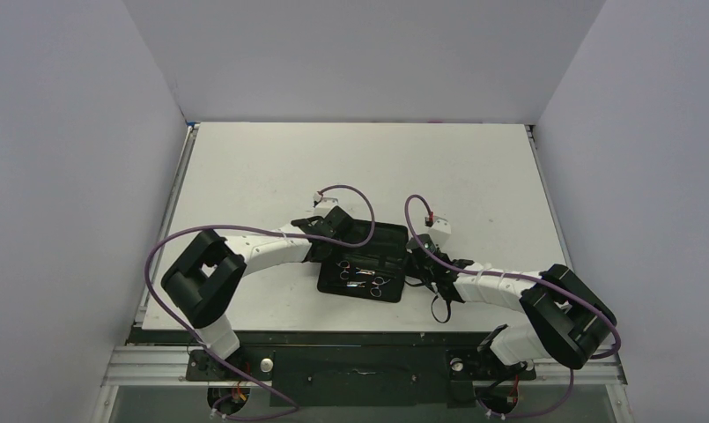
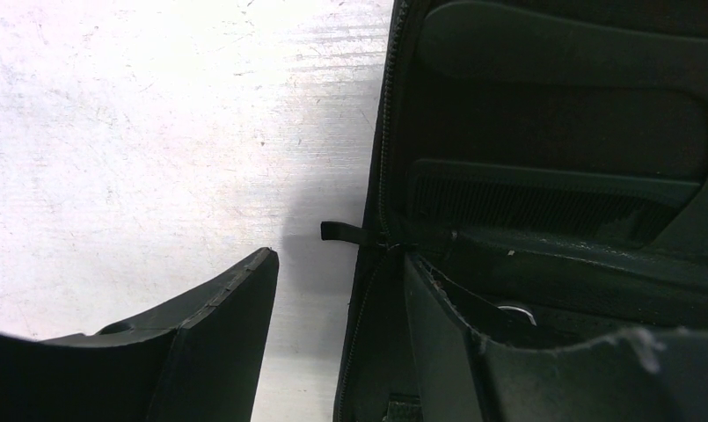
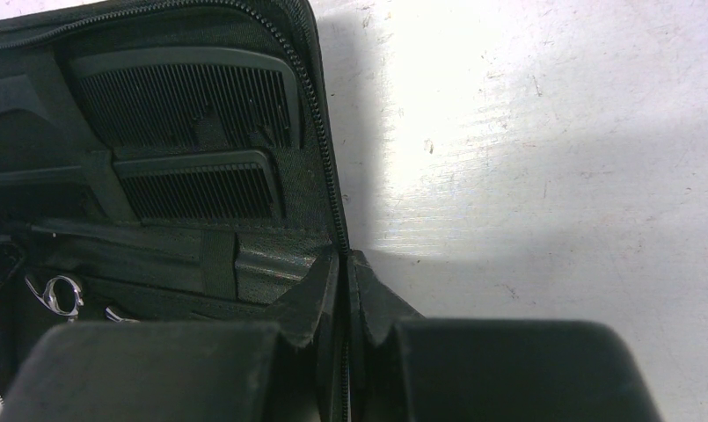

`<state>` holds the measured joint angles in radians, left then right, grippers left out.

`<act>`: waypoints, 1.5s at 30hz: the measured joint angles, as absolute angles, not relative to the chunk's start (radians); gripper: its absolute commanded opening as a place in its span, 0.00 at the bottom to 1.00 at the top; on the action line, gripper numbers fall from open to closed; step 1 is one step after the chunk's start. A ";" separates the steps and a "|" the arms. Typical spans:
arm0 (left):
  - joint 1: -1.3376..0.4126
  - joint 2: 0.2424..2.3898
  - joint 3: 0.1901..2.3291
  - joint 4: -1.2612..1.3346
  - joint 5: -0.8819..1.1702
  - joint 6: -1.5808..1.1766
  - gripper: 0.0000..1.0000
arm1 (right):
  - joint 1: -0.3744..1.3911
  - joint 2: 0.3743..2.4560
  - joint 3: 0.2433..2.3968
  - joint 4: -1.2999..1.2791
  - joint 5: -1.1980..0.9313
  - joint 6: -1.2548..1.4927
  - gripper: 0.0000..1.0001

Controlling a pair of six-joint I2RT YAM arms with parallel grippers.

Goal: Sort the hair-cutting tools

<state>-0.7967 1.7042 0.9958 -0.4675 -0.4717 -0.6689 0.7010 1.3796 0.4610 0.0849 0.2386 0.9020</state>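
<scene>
The black zip case (image 1: 395, 236) lies open at the table's middle. Silver scissors (image 1: 361, 273) sit strapped in its near half; one finger ring (image 3: 60, 294) shows in the right wrist view. Two black combs (image 3: 187, 105) (image 3: 200, 189) are tucked in pockets of the far half, and one comb (image 2: 543, 207) shows in the left wrist view. My left gripper (image 1: 326, 231) (image 2: 339, 264) is open astride the case's left zip edge (image 2: 372, 237), one finger on the table side, one inside. My right gripper (image 1: 418, 264) (image 3: 344, 257) is shut on the case's right zip edge (image 3: 319, 132).
White table (image 1: 368, 167) with grey walls on three sides. Purple cables (image 1: 350, 189) loop over both arms. A black strap (image 1: 439, 308) hangs beside the right wrist near the table's front edge.
</scene>
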 measured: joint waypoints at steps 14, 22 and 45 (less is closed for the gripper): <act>-0.797 1.644 0.998 -0.459 -0.464 -0.670 0.54 | 0.701 1.380 0.462 0.084 0.238 0.902 0.00; -0.794 1.702 0.999 -0.453 -0.464 -0.671 0.50 | 0.701 1.380 0.464 0.078 0.238 0.902 0.00; -0.462 1.414 0.688 -0.020 -0.062 -0.771 0.74 | 0.690 1.390 0.482 0.078 0.202 0.805 0.00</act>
